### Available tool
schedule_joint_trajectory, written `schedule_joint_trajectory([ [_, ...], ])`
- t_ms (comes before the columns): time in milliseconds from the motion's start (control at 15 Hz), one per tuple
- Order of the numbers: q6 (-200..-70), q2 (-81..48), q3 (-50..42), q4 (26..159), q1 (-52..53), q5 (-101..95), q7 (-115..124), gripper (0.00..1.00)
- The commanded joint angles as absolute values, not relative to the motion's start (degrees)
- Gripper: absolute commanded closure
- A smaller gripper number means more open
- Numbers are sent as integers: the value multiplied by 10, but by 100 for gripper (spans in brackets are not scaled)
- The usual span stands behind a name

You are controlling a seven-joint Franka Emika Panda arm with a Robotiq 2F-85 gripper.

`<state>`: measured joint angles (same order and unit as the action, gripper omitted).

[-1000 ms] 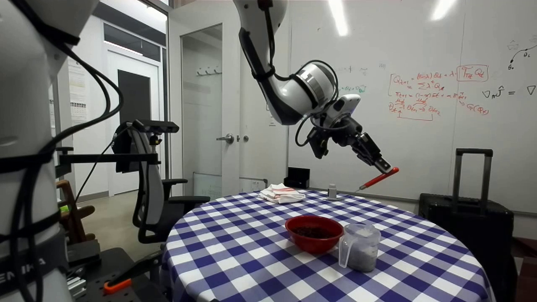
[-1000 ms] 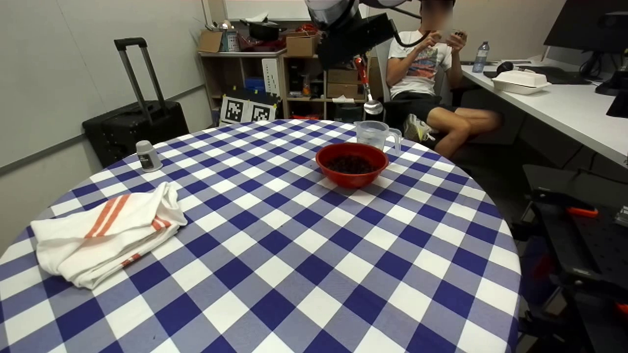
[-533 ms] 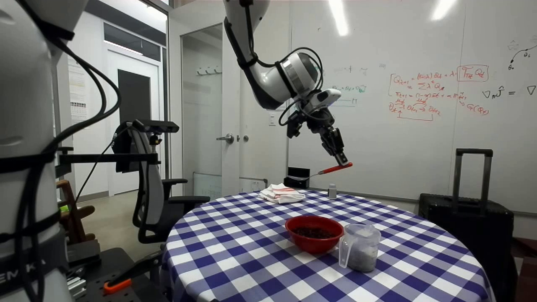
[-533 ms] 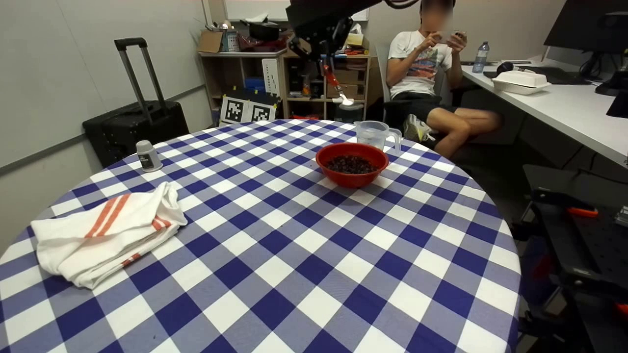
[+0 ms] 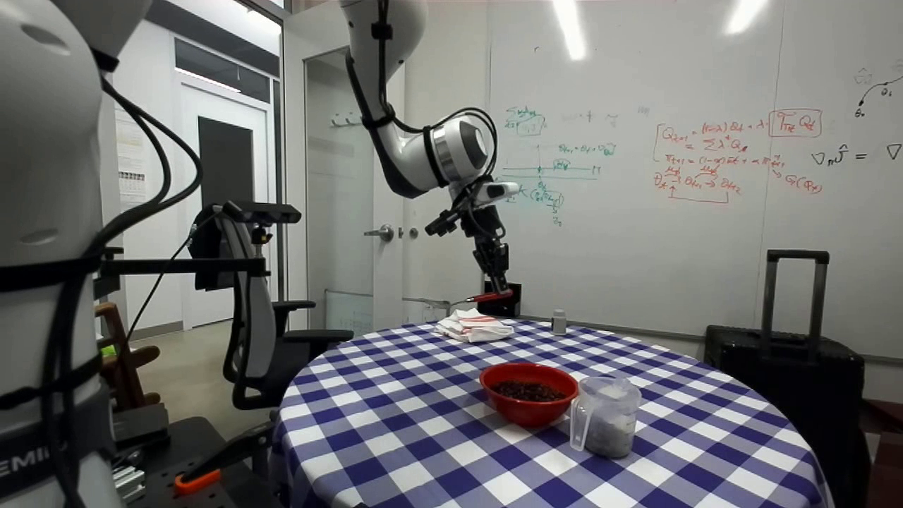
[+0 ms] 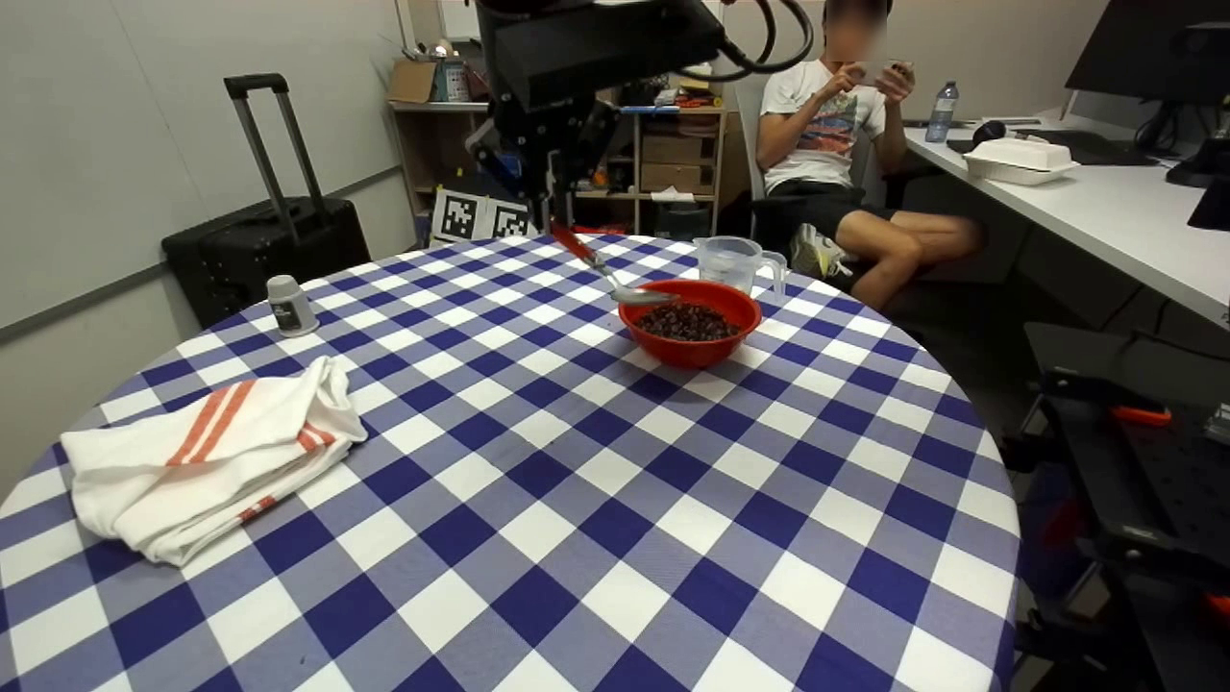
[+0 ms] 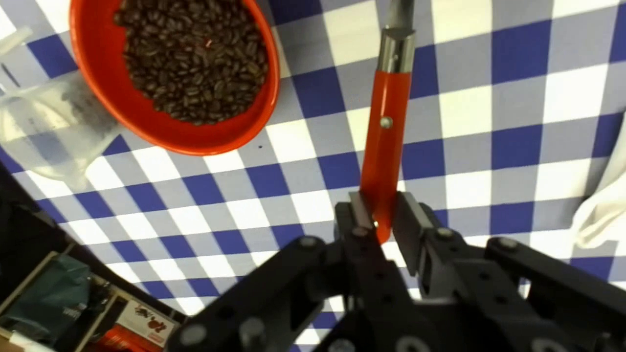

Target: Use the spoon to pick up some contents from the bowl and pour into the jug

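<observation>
My gripper [image 7: 377,208] is shut on the red handle of the spoon [image 7: 387,127]. The gripper also shows in both exterior views [image 5: 504,291] [image 6: 555,219]. The spoon is held above the table, tilted slightly, its metal head lowest. In an exterior view the head [image 6: 646,296] overlaps the far-left rim of the bowl; its height over it is unclear. The head is outside the wrist view. The red bowl [image 5: 525,413] [image 7: 195,144] holds dark brown beans. The clear jug [image 5: 614,420] [image 6: 727,259] stands right beside the bowl, and it shows at the left in the wrist view [image 7: 54,122].
A folded white cloth [image 6: 211,452] and a small grey container [image 6: 291,306] lie on the checked table [image 6: 615,500]. A black suitcase [image 5: 783,395] stands behind the table. A seated person [image 6: 817,125] is beyond the far edge.
My gripper has moved left and down in both exterior views, carrying the spoon. The spoon has swung so its head comes near the bowl in an exterior view. Bowl and jug have not moved.
</observation>
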<state>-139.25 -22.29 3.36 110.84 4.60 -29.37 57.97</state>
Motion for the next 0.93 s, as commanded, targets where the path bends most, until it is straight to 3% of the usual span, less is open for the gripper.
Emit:
schedule_joint_trajectory([
  [0,-1443,-241,27,1135,63,-248,477,95],
  [867,-1466,-329,-49,1141,153,-234,402,95],
])
